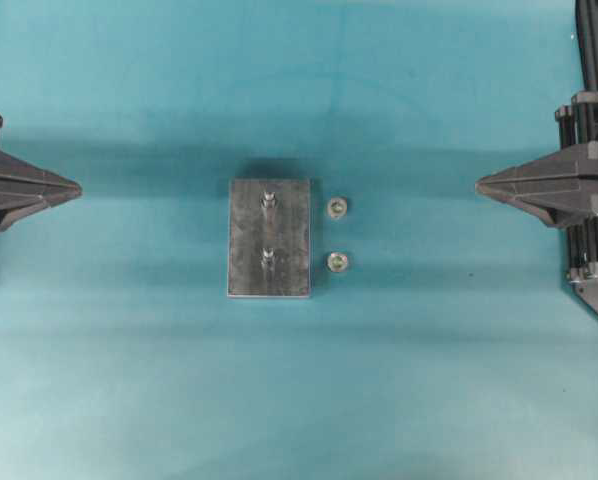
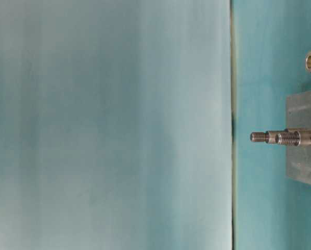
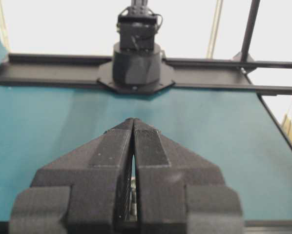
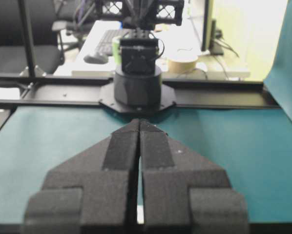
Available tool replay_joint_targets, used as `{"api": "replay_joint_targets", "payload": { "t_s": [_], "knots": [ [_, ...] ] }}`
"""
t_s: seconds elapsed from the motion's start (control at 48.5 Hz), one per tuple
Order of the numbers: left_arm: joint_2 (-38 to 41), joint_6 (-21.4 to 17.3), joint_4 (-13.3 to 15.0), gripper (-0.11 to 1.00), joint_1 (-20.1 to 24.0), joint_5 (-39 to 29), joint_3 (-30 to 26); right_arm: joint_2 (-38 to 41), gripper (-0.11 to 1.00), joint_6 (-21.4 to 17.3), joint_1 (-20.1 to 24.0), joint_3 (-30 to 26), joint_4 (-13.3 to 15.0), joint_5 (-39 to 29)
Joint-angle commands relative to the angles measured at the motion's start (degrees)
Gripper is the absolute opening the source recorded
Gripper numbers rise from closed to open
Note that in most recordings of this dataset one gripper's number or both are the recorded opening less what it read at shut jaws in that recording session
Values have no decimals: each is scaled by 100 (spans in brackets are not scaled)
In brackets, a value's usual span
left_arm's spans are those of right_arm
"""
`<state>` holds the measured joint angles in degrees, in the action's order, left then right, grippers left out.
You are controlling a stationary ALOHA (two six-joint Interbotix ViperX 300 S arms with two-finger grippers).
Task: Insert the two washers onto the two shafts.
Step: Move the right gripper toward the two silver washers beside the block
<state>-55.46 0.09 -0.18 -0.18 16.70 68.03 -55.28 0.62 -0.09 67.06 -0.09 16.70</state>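
A grey metal block (image 1: 268, 238) sits at the middle of the teal table (image 1: 299, 400), and two threaded shafts stand upright from it, the far shaft (image 1: 267, 199) and the near shaft (image 1: 267, 259), held vertical presumably so a washer can drop straight down over either. Two washers lie flat on the table just beside the block's right edge, the far washer (image 1: 337, 208) level with one shaft and the near washer (image 1: 337, 262) with the other, each apart from the block and from its twin. The left pincer (image 1: 74, 187) and the right pincer (image 1: 481, 184) both hang well apart from the parts, fingers pressed together, holding nothing. Nothing lies between the right pincer and the washers, so that approach looks unobstructed.
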Motion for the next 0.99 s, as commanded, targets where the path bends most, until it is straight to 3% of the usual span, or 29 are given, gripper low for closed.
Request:
{"api": "replay_joint_targets", "payload": {
  "t_s": [0.0, 0.083, 0.165, 0.31, 0.433, 0.557, 0.97],
  "knots": [
    [176, 132, -18, 0, -79, 35, -220, 44, 1, -141, -35, -62, -35, 35],
    [290, 149, -26, 0, -70, -35, -264, 44, 1, -237, -88, -79, -501, -158],
    [343, 141, -26, 0, -70, -220, -378, 62, 1, -281, -185, -193, -738, -466],
    [352, 123, -62, 0, -26, -993, -580, 369, 1, -272, -378, -606, -738, -1503],
    [431, 158, -62, 0, -26, -2021, -712, 1090, 1, -264, -510, -1099, -729, -2584],
    [694, 158, -62, 0, -35, -2681, -932, 1925, 1, -229, -527, -1591, -589, -2900],
    [1846, 114, -62, 0, -70, -2742, -1327, 4113, 2, -211, -677, -2654, -510, -3894]
  ]
}}
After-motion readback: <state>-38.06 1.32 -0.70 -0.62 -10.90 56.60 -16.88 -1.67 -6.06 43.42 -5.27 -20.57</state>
